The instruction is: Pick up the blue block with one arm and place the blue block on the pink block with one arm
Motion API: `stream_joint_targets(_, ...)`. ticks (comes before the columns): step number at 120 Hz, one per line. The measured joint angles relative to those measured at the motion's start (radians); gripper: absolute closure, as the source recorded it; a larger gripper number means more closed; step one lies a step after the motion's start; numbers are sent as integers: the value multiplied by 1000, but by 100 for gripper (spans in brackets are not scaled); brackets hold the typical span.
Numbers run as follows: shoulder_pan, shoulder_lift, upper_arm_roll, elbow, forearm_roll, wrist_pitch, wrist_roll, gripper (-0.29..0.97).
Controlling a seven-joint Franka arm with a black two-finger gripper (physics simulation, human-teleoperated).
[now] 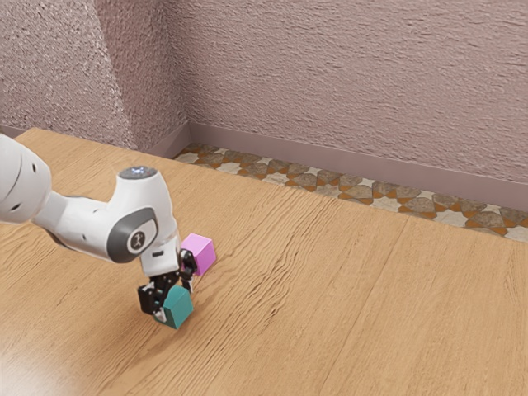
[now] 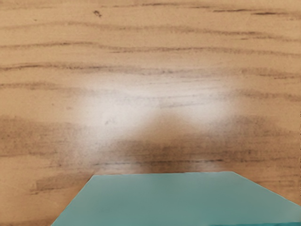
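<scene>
A teal-blue block (image 1: 176, 307) hangs tilted just above the wooden table (image 1: 346, 289), with my black gripper (image 1: 170, 294) shut on it. The same block (image 2: 178, 200) appears large right under my hand in the wrist view, with its shadow on the wood below. A pink block (image 1: 199, 252) rests on the table just behind the gripper, up and toward the exterior view's right of the held block, very close to my hand.
The wooden table stretches wide toward the exterior view's right and front. Its far edge runs along a patterned floor strip (image 1: 363, 190) below a textured pink wall (image 1: 346, 74).
</scene>
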Motion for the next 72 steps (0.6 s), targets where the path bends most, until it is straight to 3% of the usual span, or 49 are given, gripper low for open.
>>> stream_joint_targets(17, -1, 5, -9, -7, -2, 2, 14, 1)
stream_joint_targets(30, -1, 7, -9, -7, -2, 3, 22, 20)
stream_joint_targets(38, 0, 4, -11, -6, -2, 4, 27, 21)
stream_joint_targets(44, 4, -18, -28, -7, -2, 4, 30, 29)
stream_joint_targets(72, -26, -153, -75, 24, -2, -64, 41, 30)
